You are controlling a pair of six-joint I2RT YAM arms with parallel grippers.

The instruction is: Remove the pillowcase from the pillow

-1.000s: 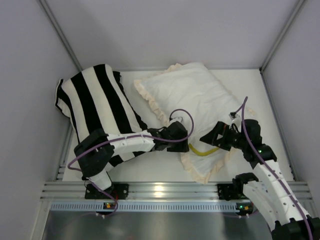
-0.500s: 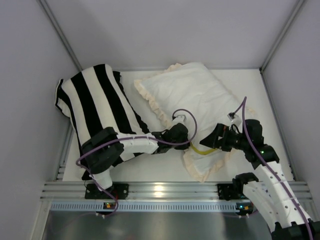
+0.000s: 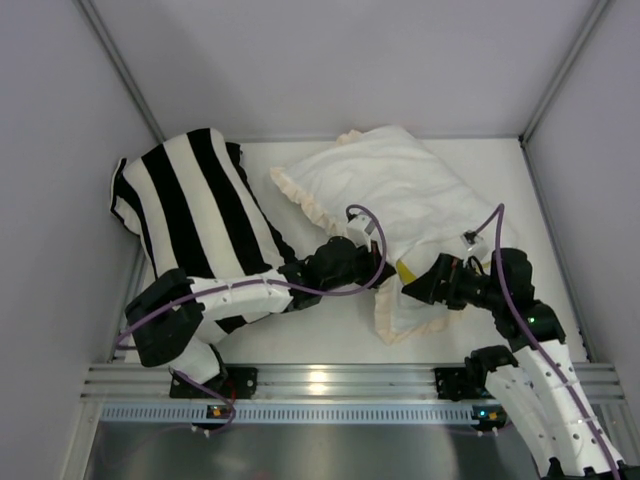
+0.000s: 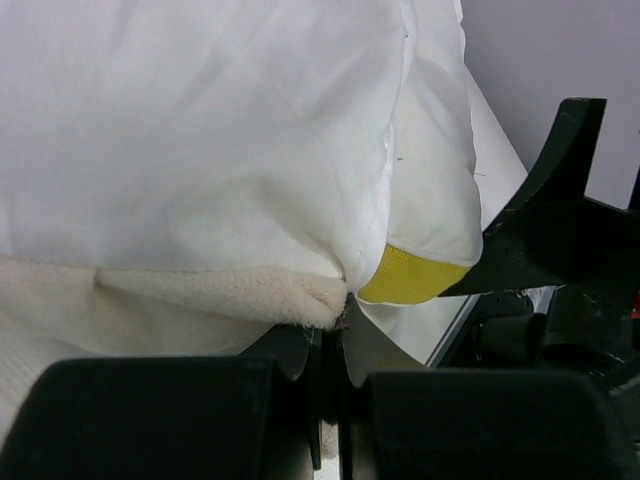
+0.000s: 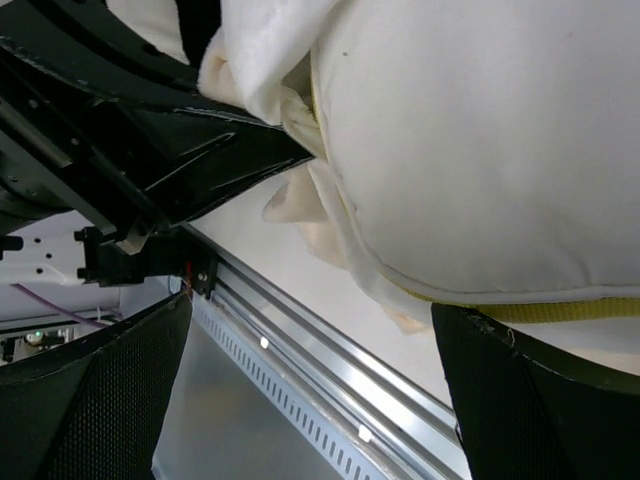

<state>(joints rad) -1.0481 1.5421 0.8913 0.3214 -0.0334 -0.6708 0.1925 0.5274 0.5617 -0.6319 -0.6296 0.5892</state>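
1. Shut within the last second: left gripper [image 4: 332, 345], fingers apart before, now pressed together.
2. Pinched between those fingers: the fuzzy cream hem [image 4: 200, 295] of the pillowcase [image 3: 400, 190], right at its open mouth.
3. Just past the pinch, poking out of that mouth: a corner of the pillow [image 4: 435, 200], smooth and white, with a yellow band [image 4: 405, 280] along its lower edge.
4. Seen from above, less of that band on show than a second ago: then a long curve, now only a small patch.
5. Spread wide on either side of the same pillow corner: right gripper [image 3: 418, 283], nothing clamped; hard to tell whether its pads touch the pillow.
6. Set tip to tip and close together, the two grippers, one reaching in from each side.
7. Beyond them, the rest of the pillowcase, cream-white face up, stretching toward the far middle of the table [image 3: 320, 325], with a ruffled frill [image 3: 300, 205] down its left edge and its near end bunched.
8. Further left, a striped cushion [image 3: 190, 200] by the left wall, its near end under the left arm.
9. Along the near edge of the table, a metal rail [image 3: 320, 378].
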